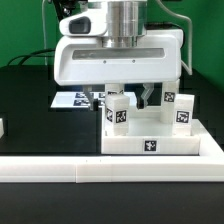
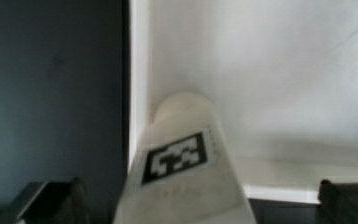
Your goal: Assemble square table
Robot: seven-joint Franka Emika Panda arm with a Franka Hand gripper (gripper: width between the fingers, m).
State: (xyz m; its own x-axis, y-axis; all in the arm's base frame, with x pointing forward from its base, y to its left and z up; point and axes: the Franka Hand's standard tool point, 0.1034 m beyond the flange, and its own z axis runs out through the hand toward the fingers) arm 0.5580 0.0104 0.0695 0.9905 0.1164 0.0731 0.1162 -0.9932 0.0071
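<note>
Exterior view: end effector (image 1: 121, 97) spread wide, empty, directly above short white tagged block leg (image 1: 119, 110) standing upright on large white square plastic tabletop (image 1: 150, 146). Wrist view: leg (image 2: 179, 165) centred between fingertips (image 2: 51, 196), untouched.

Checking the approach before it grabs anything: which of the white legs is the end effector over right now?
The leg standing on the square top, directly under the open end effector. The wrist view shows it between the fingers. Two other legs stand toward the exterior view's right, and one stands at the left.
</note>
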